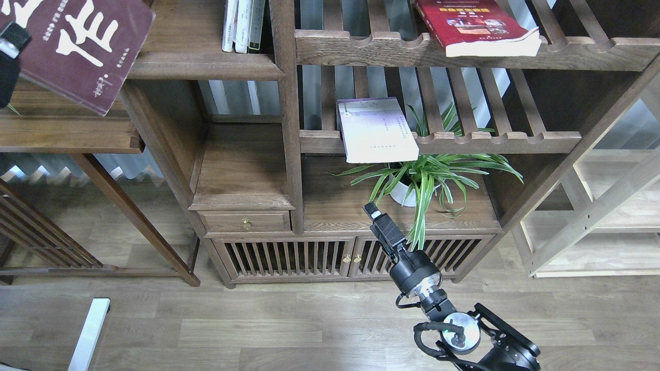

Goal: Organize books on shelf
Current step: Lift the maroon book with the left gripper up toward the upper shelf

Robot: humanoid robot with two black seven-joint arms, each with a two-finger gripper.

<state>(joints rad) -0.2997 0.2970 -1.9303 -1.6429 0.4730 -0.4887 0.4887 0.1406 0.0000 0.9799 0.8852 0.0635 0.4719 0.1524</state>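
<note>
The maroon book (87,44) with big white characters hangs tilted at the top left, its right corner over the left end of the dark-brown shelf board (206,64). My left gripper (11,45) at the left edge is shut on the book's left side. The red book (474,26) lies on the upper slatted rack at the top right. The pale white-lavender book (376,131) lies on the lower slatted rack, overhanging its front rail. My right gripper (372,212) points up in front of the cabinet, holding nothing; its fingers cannot be told apart.
Three thin books (242,26) stand upright at the right end of the shelf board. A potted spider plant (423,180) sits under the pale book, close to my right gripper. A side table (67,134) stands at left, a pale wood rack (608,206) at right.
</note>
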